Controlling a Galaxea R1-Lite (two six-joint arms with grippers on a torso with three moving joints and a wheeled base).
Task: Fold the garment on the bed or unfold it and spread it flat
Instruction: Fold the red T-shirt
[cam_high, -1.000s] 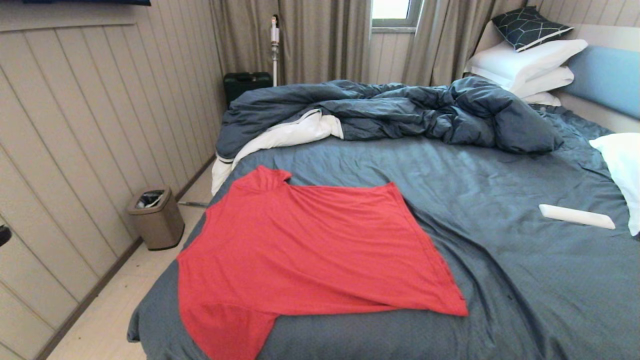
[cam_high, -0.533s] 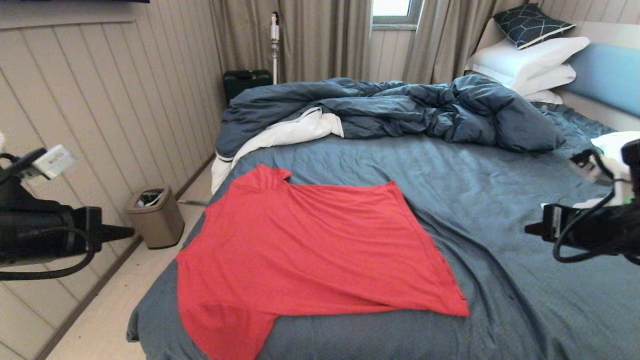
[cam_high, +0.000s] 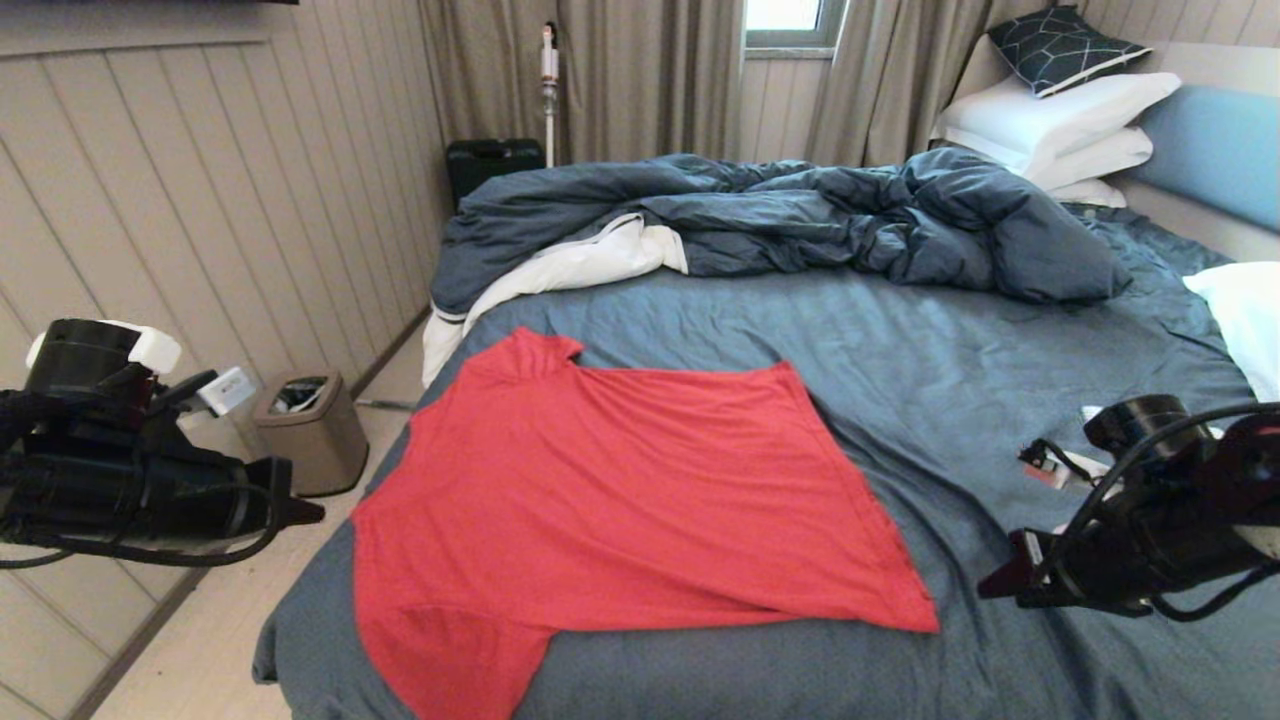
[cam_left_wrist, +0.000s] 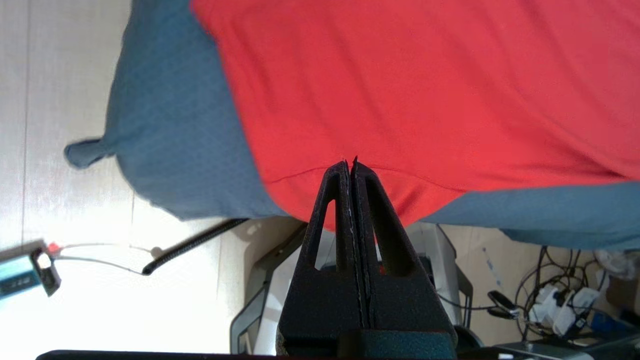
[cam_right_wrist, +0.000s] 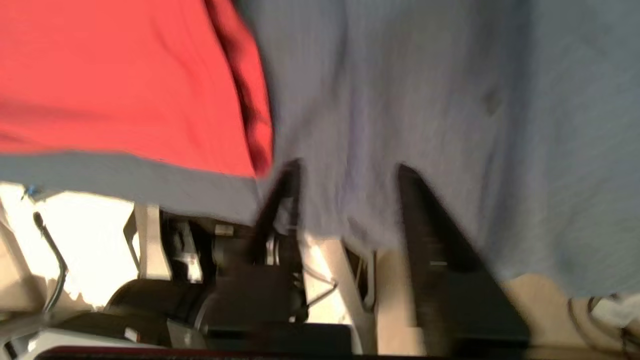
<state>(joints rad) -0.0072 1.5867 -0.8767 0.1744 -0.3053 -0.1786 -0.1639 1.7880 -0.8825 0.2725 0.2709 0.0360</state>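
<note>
Head view: both arms have swung lower and further in over half a sec; left pincer (cam_high: 305, 512) now just off the T-shirt's (cam_high: 620, 490) left edge, right pincer (cam_high: 995, 580) near its near-right corner, so a two-handed grab looks imminent. T-shirt lies mostly flat on near-left of bed (cam_high: 1000, 350); duvet (cam_high: 800, 225) far, bin (cam_high: 312, 432) on floor left

Left wrist: pincer (cam_left_wrist: 350, 162) closed, empty, over T-shirt (cam_left_wrist: 425, 90)

Right wrist: pincer (cam_right_wrist: 345, 170) open above sheet, beside T-shirt (cam_right_wrist: 125, 80) corner

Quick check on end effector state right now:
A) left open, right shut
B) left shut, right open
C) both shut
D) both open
B: in the left wrist view the left end effector has its fingers pressed together with nothing between them, hovering off the shirt; in the right wrist view the right end effector has its fingers spread apart over the bed.
</note>
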